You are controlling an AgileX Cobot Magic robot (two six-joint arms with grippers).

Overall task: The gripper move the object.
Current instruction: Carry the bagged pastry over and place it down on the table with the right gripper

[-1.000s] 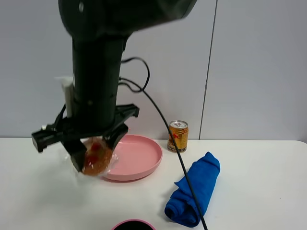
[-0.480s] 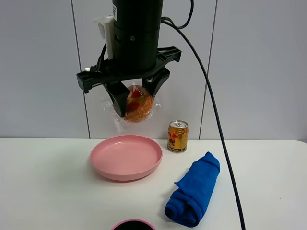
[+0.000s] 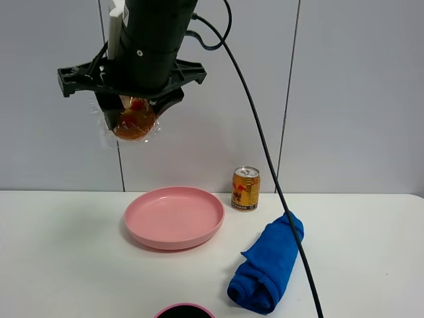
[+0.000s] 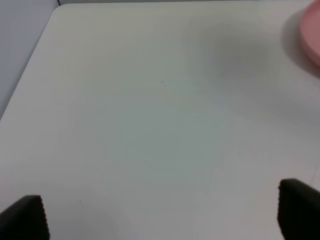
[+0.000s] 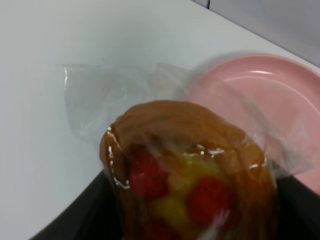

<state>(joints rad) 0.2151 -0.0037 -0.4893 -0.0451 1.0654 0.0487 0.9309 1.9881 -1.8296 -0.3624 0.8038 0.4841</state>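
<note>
The object is a golden-brown pastry (image 3: 136,123) with red jam spots in clear crinkly wrap. My right gripper (image 3: 137,109), a black claw on a thick dark arm, is shut on it and holds it high in front of the wall, above and left of the pink plate (image 3: 199,228). The right wrist view shows the pastry (image 5: 190,170) close up between dark fingers (image 5: 75,222), with the plate (image 5: 270,80) below. My left gripper (image 4: 160,220) is open and empty over bare white table, fingertips (image 4: 25,217) wide apart.
A gold and red can (image 3: 246,189) stands right of the plate by the wall. A rolled blue cloth (image 3: 268,262) lies at the front right. A dark pink-rimmed round thing (image 3: 180,311) shows at the front edge. The plate's edge (image 4: 312,35) shows in the left wrist view.
The right gripper has lifted the pastry from above the table beside the plate up higher. Plate, can and cloth have not moved.
</note>
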